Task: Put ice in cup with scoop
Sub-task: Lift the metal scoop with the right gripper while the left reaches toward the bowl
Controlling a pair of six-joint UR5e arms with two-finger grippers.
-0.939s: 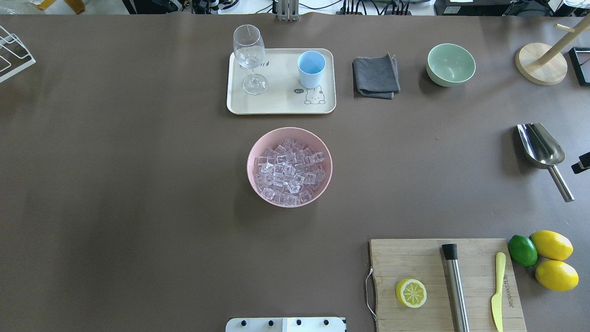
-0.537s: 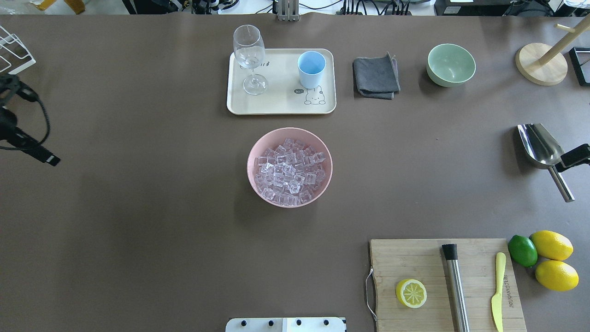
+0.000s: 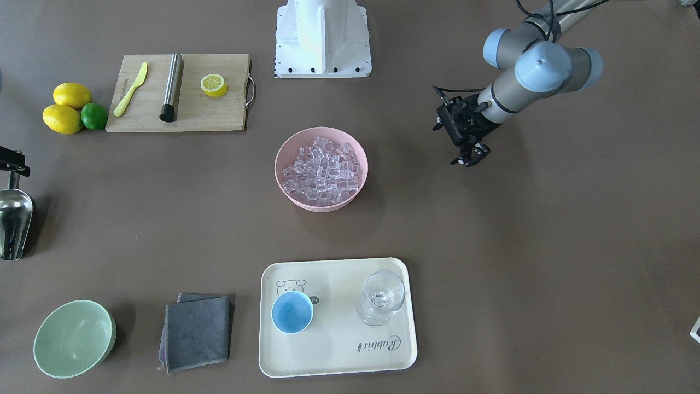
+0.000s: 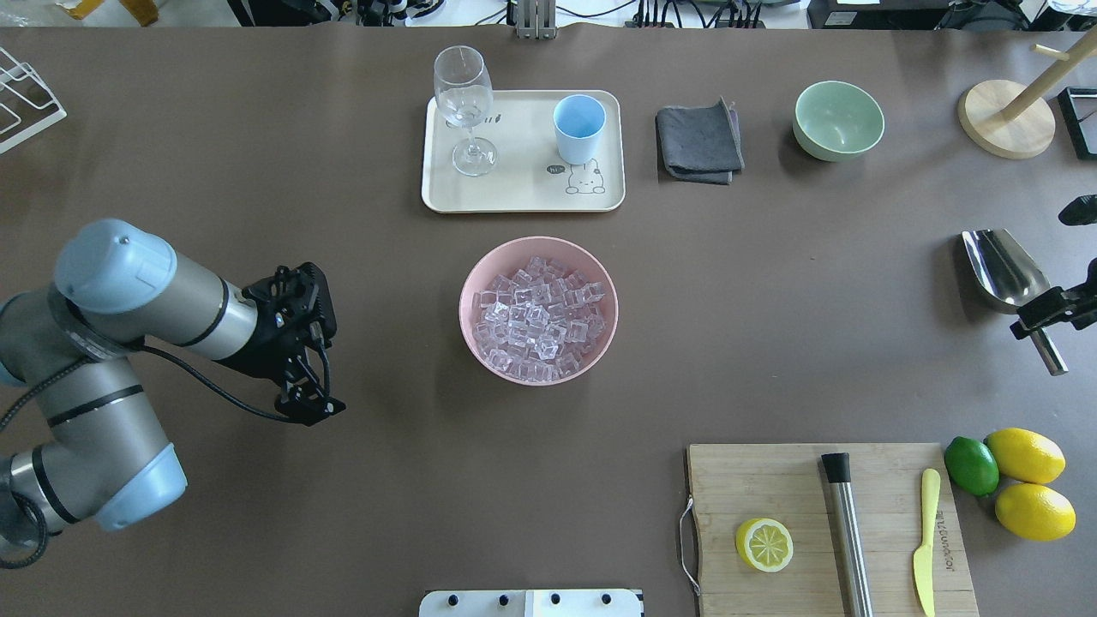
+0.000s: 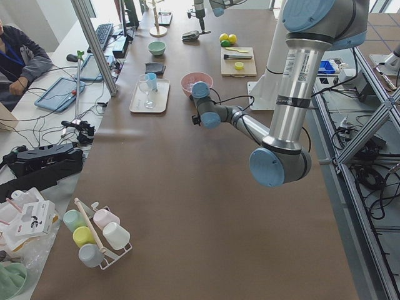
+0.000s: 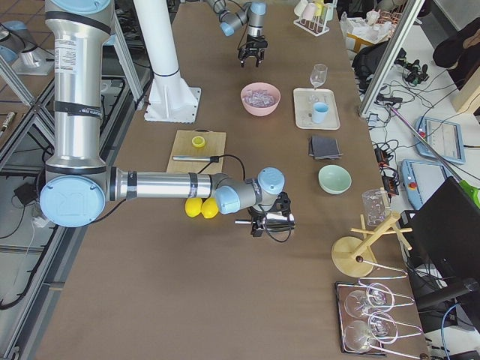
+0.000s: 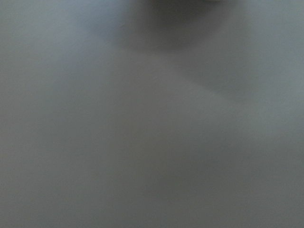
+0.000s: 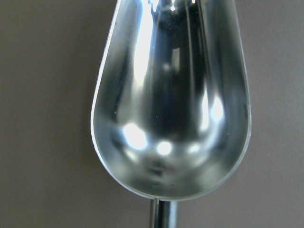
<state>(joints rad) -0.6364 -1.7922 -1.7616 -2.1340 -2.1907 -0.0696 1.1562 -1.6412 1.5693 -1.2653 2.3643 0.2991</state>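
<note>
The ice fills a pink bowl at the table's middle. The light-blue cup stands upright on a cream tray beyond the bowl, beside a clear stemmed glass. The steel scoop lies at the table's right edge, and its trough fills the right wrist view. My right gripper sits across the scoop's handle; I cannot tell whether it is open or shut. My left gripper hangs open and empty left of the bowl. The left wrist view shows only blurred table.
A cutting board at the front right carries a lemon half, a steel cylinder and a yellow knife. Lemons and a lime lie beside it. A grey cloth, green bowl and wooden stand are at the back right.
My left arm has swung in from the left edge toward the pink bowl. My right gripper has moved down slightly over the scoop's handle.
</note>
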